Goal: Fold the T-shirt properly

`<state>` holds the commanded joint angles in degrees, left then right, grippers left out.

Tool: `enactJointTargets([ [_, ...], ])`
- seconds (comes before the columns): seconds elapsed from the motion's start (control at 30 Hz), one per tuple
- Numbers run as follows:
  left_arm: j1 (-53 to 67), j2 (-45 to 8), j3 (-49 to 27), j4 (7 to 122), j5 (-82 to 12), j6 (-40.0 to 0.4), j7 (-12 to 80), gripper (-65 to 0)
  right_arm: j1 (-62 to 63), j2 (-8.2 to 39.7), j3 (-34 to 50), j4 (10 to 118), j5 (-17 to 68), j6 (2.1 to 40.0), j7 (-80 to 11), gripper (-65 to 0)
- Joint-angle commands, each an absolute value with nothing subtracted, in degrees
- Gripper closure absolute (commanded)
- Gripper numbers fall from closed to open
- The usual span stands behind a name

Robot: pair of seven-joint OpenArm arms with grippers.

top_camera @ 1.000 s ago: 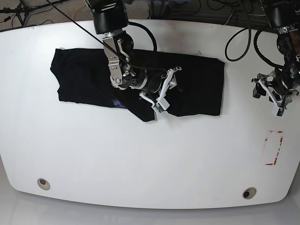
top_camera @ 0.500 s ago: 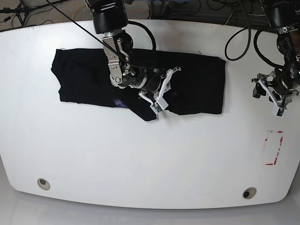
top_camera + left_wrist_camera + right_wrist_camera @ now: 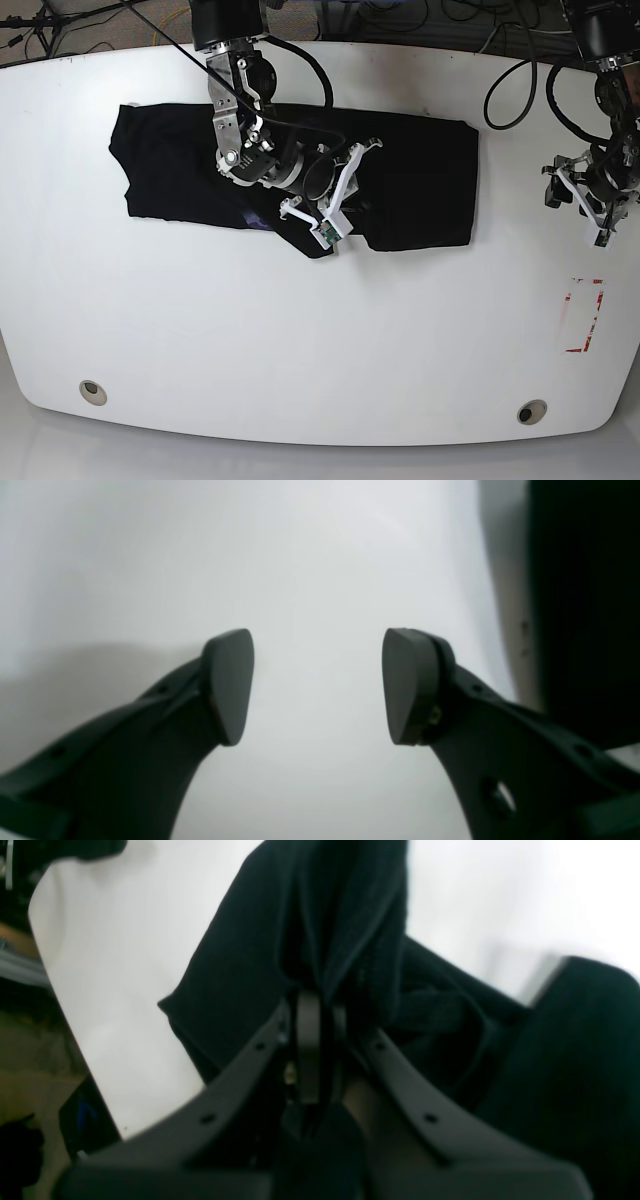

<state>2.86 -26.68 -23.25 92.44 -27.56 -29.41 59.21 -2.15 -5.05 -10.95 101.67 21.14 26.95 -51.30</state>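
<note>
Right end effector (image 3: 316,1050) pinching T-shirt (image 3: 420,180) fold; left end effector (image 3: 317,685) spread, empty, over bare table (image 3: 300,340).

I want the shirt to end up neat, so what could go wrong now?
The right gripper is shut on a bunched pinch of the T-shirt, so pulling may drag the whole shirt or leave a lumpy fold. The pinch looks small, so the cloth might slip out. The left gripper is open over bare table, far from the shirt, so nothing holds the other side down.
</note>
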Motion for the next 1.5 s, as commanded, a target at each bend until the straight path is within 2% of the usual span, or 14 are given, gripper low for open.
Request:
enactJointTargets([
  [0.43,2.86,-27.03,-22.99,92.44,-27.56,-29.41,59.21,-37.9,-5.85,-5.32,-10.86,104.48,22.64,26.86,-53.85,-1.1],
  [0.7,2.86,-27.03,-22.81,92.88,-27.56,-29.41,59.21,-37.9,-3.74,-3.21,-10.24,100.18,22.81,26.86,-53.67,-1.6],
  [0.77,2.86,-26.86,-22.81,92.88,-27.56,-29.41,59.21,-37.9,-3.12,-2.51,-9.98,98.51,23.08,26.86,-53.67,-3.8],
  [0.83,2.86,-26.68,-22.73,92.88,-27.65,-29.41,59.3,-37.9,-2.68,-1.98,-9.71,97.1,22.81,26.86,-53.67,-10.1],
  [0.97,2.15,-25.98,-21.85,92.97,-27.74,-29.41,59.3,-37.9,-2.42,-1.19,-7.43,97.8,23.08,26.86,-53.85,-26.8],
  [1.1,0.22,-25.01,-19.47,94.2,-27.74,-29.41,59.3,-37.9,-3.82,0.04,-6.37,102.11,23.16,26.86,-54.81,-37.4],
  [1.23,-0.4,-24.22,-17.71,97.45,-27.74,-29.41,59.3,-37.9,-4.88,0.75,-4.79,107.3,23.16,27.12,-56.13,-39.3],
  [1.33,-0.48,-20.35,-16.84,101.23,-27.74,-29.41,59.3,-37.9,-5.76,1.19,-4.09,109.41,24.04,27.21,-56.13,-39.3],
  [1.5,-0.48,-14.55,-16.66,106.51,-27.74,-29.41,59.3,-37.9,-6.55,2.68,0.84,109.41,30.29,27.21,-55.34,-39.3],
])
